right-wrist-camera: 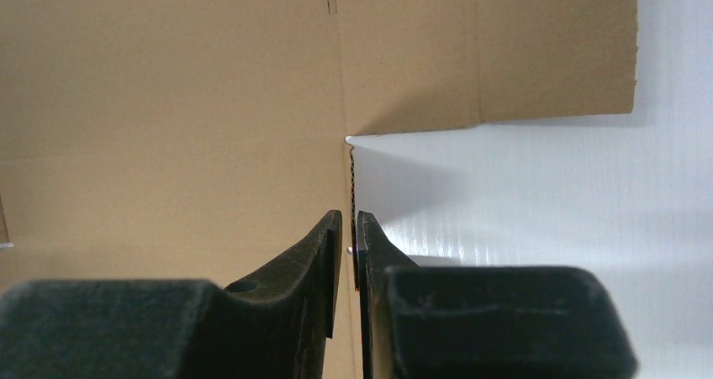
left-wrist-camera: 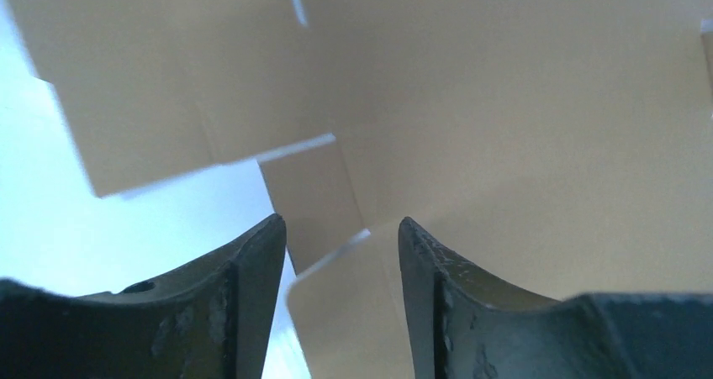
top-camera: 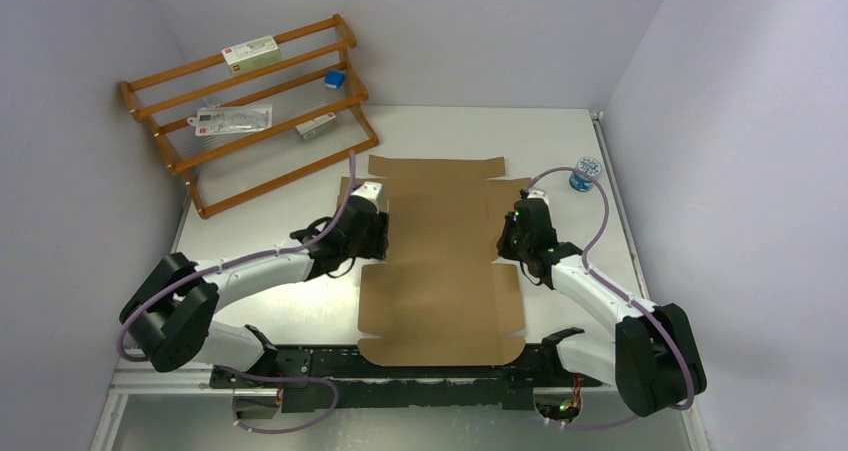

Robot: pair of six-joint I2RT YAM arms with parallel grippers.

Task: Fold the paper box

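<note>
The paper box (top-camera: pixel 440 261) lies as a flat brown die-cut sheet in the middle of the table. My left gripper (top-camera: pixel 380 239) is at its left edge. In the left wrist view its jaws (left-wrist-camera: pixel 340 228) stand well apart, and the sheet lies flat below them with nothing raised between them. My right gripper (top-camera: pixel 508 241) is at the sheet's right edge. In the right wrist view its jaws (right-wrist-camera: pixel 350 219) stand very narrowly around a raised flap seen edge-on. The flap rests against the right finger (right-wrist-camera: pixel 378 253), with a sliver of gap on the left side.
A wooden tiered rack (top-camera: pixel 250 101) holding small packets and a blue block stands at the back left. A small blue-and-white round object (top-camera: pixel 585 174) sits at the back right. Walls close in the table on three sides. A black rail (top-camera: pixel 400 366) runs along the near edge.
</note>
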